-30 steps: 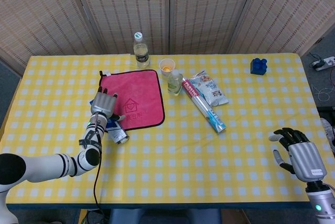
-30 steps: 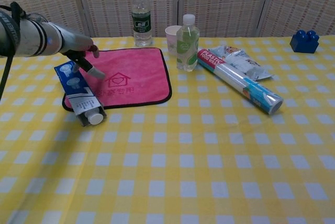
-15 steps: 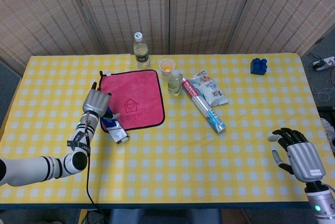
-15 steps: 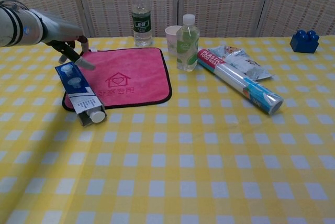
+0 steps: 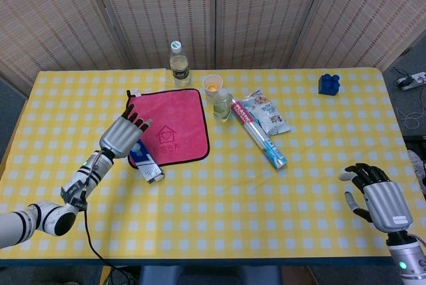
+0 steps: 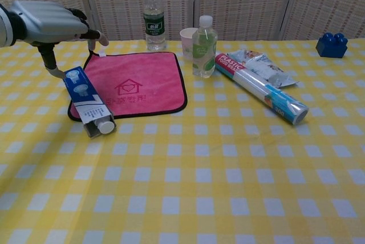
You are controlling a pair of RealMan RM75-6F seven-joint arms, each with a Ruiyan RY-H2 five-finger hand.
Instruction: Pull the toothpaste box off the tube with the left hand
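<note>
The blue and white toothpaste box [image 6: 85,99] lies on the left edge of the pink cloth [image 6: 142,84], and the tube's white cap [image 6: 105,127] pokes out of its near end. In the head view the box [image 5: 146,162] shows just right of my left hand [image 5: 122,136]. That hand [image 6: 50,21] hovers above the box's far end with fingers apart, thumb hanging down, holding nothing and not touching the box. My right hand [image 5: 377,196] hovers at the near right of the table, empty, fingers loosely spread.
Behind the cloth stand a water bottle [image 6: 153,16] and a paper cup [image 6: 187,40], and right of the cloth a small green bottle [image 6: 204,41]. A long wrap box [image 6: 261,89] and a snack bag [image 6: 265,66] lie to the right. A blue brick [image 6: 332,45] sits far right.
My left hand has lifted off the cloth near the box. The box and the right hand have stayed put.
</note>
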